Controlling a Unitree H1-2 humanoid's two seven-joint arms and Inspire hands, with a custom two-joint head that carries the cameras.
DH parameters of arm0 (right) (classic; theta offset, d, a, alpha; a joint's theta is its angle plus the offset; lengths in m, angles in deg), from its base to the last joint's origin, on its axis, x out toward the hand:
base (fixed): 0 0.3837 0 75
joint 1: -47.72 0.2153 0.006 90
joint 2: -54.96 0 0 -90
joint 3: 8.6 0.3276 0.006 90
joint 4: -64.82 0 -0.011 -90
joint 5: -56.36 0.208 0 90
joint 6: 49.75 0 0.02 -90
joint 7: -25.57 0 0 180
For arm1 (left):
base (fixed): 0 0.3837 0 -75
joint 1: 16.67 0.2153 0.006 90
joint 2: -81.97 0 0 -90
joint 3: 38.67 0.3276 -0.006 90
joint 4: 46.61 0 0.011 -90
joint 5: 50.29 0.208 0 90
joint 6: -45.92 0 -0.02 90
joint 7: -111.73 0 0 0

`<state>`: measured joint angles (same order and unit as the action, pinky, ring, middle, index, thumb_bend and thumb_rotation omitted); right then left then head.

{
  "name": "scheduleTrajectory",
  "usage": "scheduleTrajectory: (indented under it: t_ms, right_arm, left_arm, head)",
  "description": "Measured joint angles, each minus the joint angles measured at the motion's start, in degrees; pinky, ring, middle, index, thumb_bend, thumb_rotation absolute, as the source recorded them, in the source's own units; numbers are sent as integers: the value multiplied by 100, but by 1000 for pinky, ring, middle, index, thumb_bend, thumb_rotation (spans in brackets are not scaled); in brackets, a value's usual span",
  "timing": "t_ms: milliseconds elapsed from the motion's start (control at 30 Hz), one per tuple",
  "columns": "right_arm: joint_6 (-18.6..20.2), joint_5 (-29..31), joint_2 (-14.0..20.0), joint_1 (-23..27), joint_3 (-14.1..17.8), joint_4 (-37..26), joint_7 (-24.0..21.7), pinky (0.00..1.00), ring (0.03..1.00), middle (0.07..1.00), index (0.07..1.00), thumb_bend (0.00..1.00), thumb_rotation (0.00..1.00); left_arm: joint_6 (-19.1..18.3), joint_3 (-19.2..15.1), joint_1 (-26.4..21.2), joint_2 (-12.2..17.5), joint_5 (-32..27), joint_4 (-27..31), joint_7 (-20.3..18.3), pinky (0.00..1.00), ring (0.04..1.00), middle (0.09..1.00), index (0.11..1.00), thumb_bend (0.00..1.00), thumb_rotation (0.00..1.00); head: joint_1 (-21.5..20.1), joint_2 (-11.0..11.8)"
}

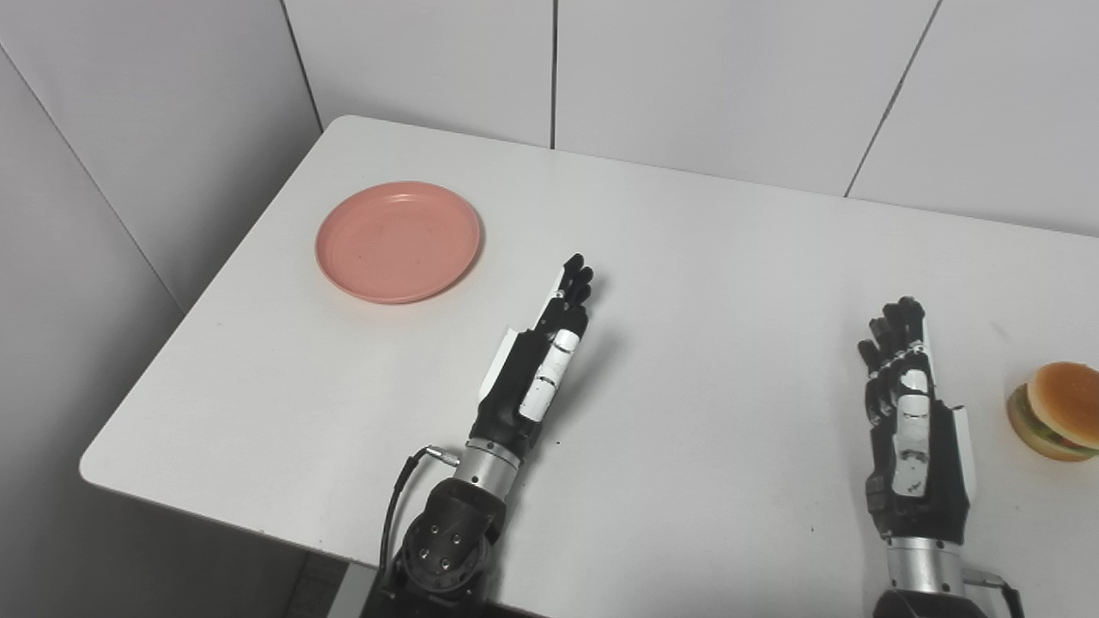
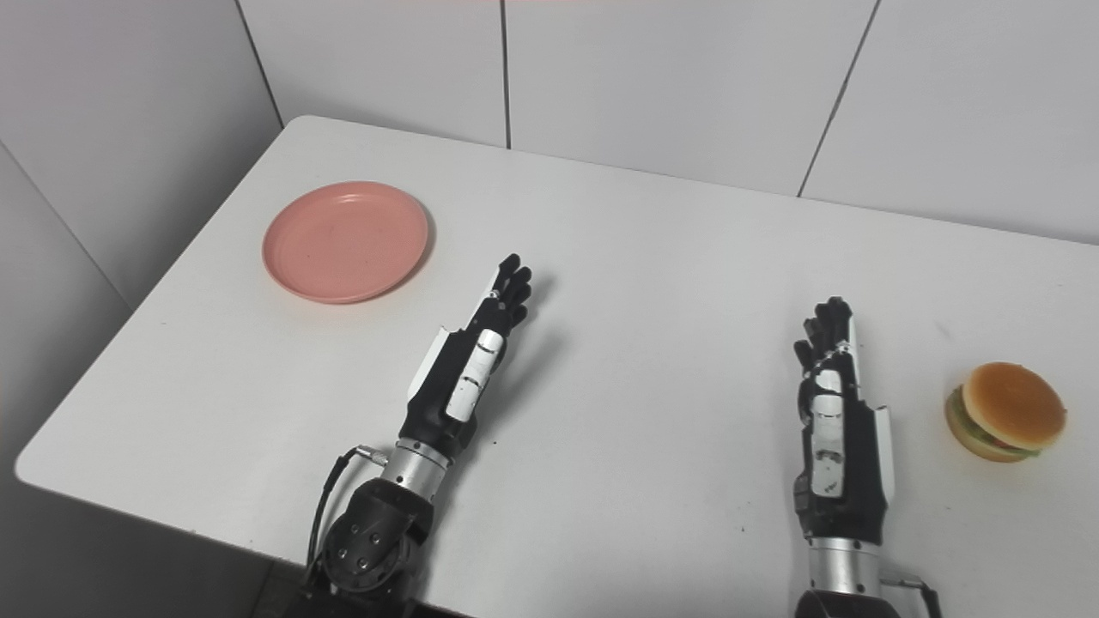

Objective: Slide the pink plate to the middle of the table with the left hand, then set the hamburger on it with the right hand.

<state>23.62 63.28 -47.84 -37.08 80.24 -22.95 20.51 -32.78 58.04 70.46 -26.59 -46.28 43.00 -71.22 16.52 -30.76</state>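
On the white surface, both robot hands hold nothing.
Left robot hand lies near the pink plate, fingers straight; right robot hand, fingers loosely extended, lies well right of the plate, beside the hamburger.

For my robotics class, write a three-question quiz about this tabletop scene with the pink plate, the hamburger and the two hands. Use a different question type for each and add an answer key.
1. True or false: the hamburger already lies on the pink plate.
2. Multiple choice: the left hand is
A. holding the plate
B. open, near the plate, not touching it
C. shut on the hamburger
3. Fill in: the hamburger lies on the table to the ____ of the right hand.

Key: 1 false; the plate is empty. 2 B. 3 right.
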Motion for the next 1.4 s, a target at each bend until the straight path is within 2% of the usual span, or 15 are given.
scheduleTrajectory:
  t_ms: [167,300,467,600,667,767,833,867,967,1100,1267,1400]
  right_arm:
    - [-84,149,96,80,43,108,-93,1000,1000,1000,1000,543,980]
    - [-220,137,96,121,67,206,-90,1000,1000,1000,1000,562,986]
    - [-345,176,142,194,77,315,-180,1000,1000,1000,1000,560,968]
    - [-429,233,155,214,81,346,-196,1000,1000,1000,1000,571,967]
    - [-437,253,156,214,81,348,-197,1000,1000,1000,1000,560,958]
    - [-501,264,152,213,81,348,-190,1000,1000,1000,1000,548,966]
    - [-513,251,147,213,80,348,-177,1000,1000,1000,1000,507,994]
    - [-513,228,145,213,78,347,-161,1000,1000,1000,1000,523,998]
    - [-514,95,129,217,57,342,-133,1000,1000,1000,1000,533,983]
    - [-518,54,95,239,55,342,-130,1000,1000,1000,1000,514,991]
    - [-521,-144,71,239,56,325,-37,1000,1000,1000,1000,591,956]
    - [-521,-201,68,224,56,324,-24,1000,1000,1000,1000,582,937]
  left_arm:
    - [118,11,-77,-67,62,-129,47,1000,1000,1000,1000,573,1000]
    - [337,8,-183,-115,58,-282,73,1000,1000,1000,1000,573,1000]
    - [372,23,-198,-123,114,-310,79,1000,1000,1000,1000,561,1000]
    - [494,12,-203,-123,90,-340,76,1000,1000,1000,1000,581,1000]
    - [594,-21,-217,-128,-7,-361,77,1000,1000,1000,1000,586,1000]
    - [598,-94,-219,-134,-85,-358,78,1000,1000,1000,1000,581,1000]
    - [595,-135,-221,-121,-266,-339,49,1000,1000,1000,1000,575,1000]
    - [590,-152,-225,-110,-362,-324,34,1000,1000,1000,1000,579,1000]
    - [513,-191,-250,-67,-692,-251,-68,1000,1000,1000,1000,617,1000]
    - [306,-380,-310,61,-743,-188,-25,1000,1000,1000,1000,631,1000]
    - [-235,-669,-248,438,-822,57,-21,1000,1000,1000,1000,644,1000]
    - [-420,-928,-243,714,-1020,305,-39,1000,1000,1000,1000,636,1000]
  head:
    - [-9,35]
    - [26,184]
    - [62,282]
    - [97,544]
    - [97,563]
    - [71,755]
    - [36,817]
    - [9,835]
    - [-26,862]
    - [-132,888]
    - [-334,809]
    - [-351,756]
